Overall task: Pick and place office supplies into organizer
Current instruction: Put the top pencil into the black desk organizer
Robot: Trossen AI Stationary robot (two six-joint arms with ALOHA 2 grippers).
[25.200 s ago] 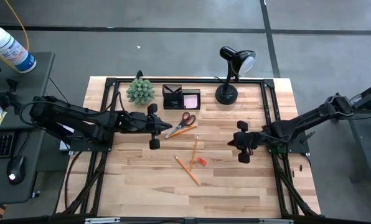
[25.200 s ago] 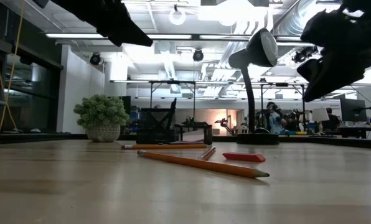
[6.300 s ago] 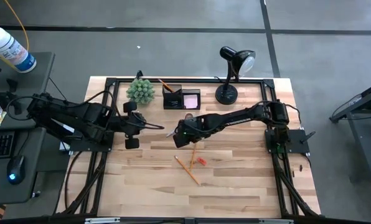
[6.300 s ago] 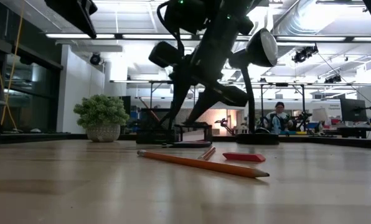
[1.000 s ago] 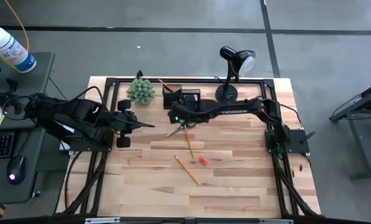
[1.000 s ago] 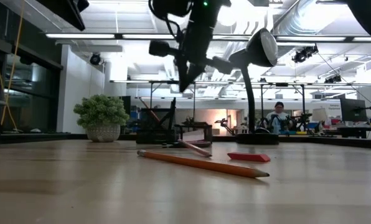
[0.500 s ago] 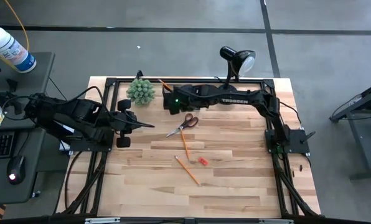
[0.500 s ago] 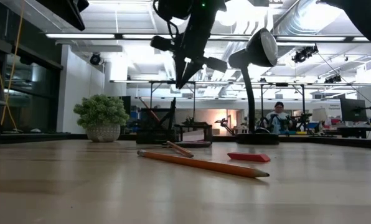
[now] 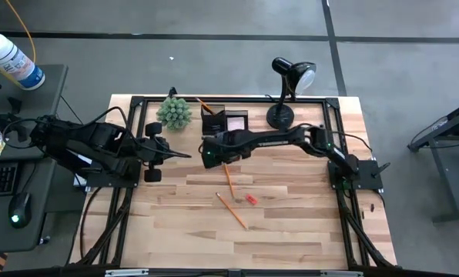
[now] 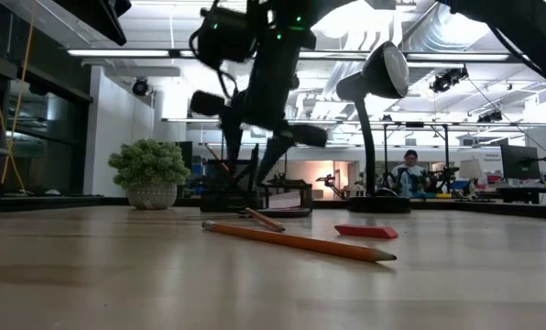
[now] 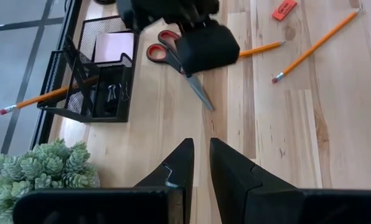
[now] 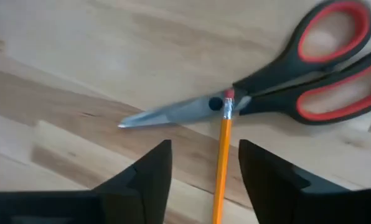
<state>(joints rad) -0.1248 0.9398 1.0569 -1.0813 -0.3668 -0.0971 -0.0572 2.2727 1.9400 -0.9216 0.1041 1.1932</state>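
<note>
The organizer (image 9: 224, 121), a black mesh box at the far edge of the worktop (image 9: 291, 223), sits between the green plant (image 9: 173, 112) and the round base of the desk lamp (image 9: 280, 116). In the left wrist view its compartments show: one holds the pink sticky-note pad (image 11: 114, 46), another a small dark clip (image 11: 112, 93), and an orange pencil (image 11: 45, 97) leans out of it at a slant, eraser end past the worktop's edge. The scissors (image 12: 279, 96), with red-and-black handles, lie flat on the wood just in front of the organizer, blades closed. A second pencil (image 12: 222, 165) lies with its eraser end touching the scissors at the pivot. A third pencil (image 9: 232, 211) and a small red eraser (image 9: 249, 199) lie nearer the middle of the worktop, apart from each other. The right tool (image 12: 203, 171) hovers directly above the scissors and the second pencil, its fingers spread and holding nothing. The left tool (image 11: 198, 168) waits at the left side of the worktop, pointing toward the scissors, its fingers nearly pressed together with a thin gap and nothing between them.
</note>
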